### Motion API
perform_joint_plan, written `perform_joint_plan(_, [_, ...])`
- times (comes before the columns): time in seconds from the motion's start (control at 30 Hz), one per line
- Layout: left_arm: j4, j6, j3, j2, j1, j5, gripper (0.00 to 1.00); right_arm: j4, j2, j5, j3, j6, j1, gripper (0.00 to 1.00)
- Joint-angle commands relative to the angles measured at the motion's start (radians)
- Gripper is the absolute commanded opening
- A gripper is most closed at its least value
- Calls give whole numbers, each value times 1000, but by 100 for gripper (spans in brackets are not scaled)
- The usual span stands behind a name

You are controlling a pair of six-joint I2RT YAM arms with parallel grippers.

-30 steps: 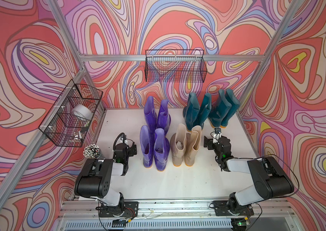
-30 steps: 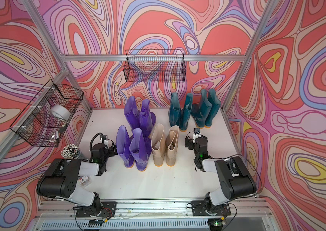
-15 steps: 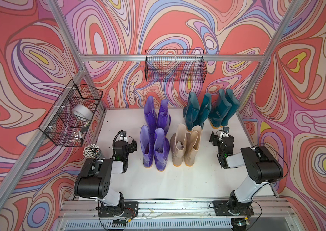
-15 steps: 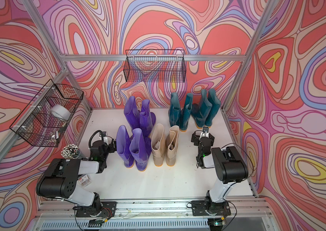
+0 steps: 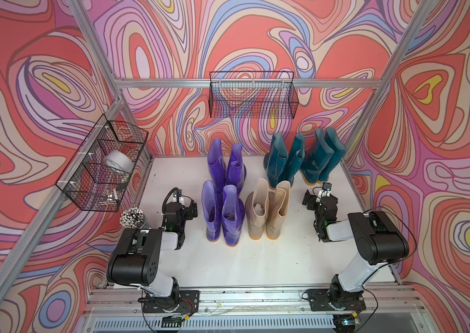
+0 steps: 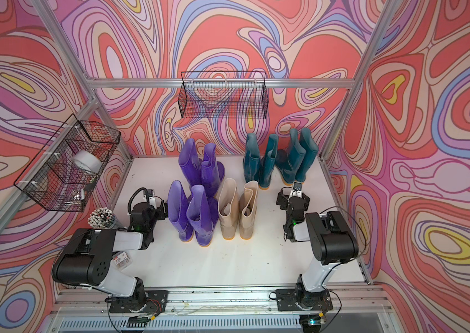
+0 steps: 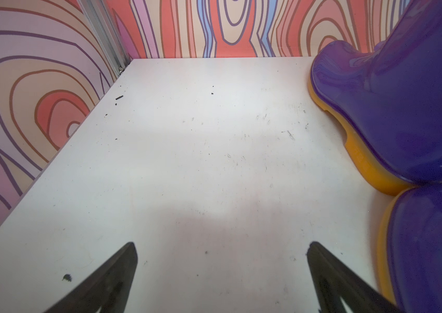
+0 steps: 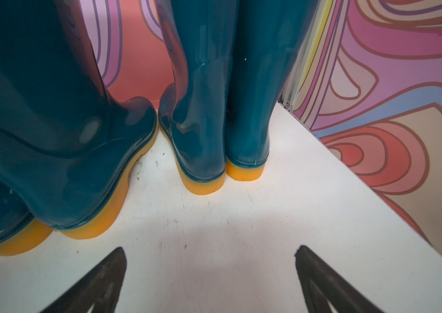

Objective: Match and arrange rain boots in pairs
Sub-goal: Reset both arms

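Right arm swung its elbow in since a second ago, leaving the right gripper facing the heels of the teal boots; no boot had budged. It and the left gripper both sat wide open, empty. Everything stood paired on the table: purple boots beside the left gripper, beige boots next, teal at the back. Looked done. Risk: a retreating arm clipping a tall shaft and toppling a pair.
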Motion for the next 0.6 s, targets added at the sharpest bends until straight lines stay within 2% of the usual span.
perform_joint_plan(0.0, [29,13,6,0,5,6,100,-6,-3,7,-7,10,-3,98])
perform_joint_plan(0.27, [28,12,8,1,5,7,100,-7,-3,6,-5,9,-4,98])
perform_joint_plan(0.57, [15,20,10,-3,23,80,100,-11,-3,5,-4,9,-4,98])
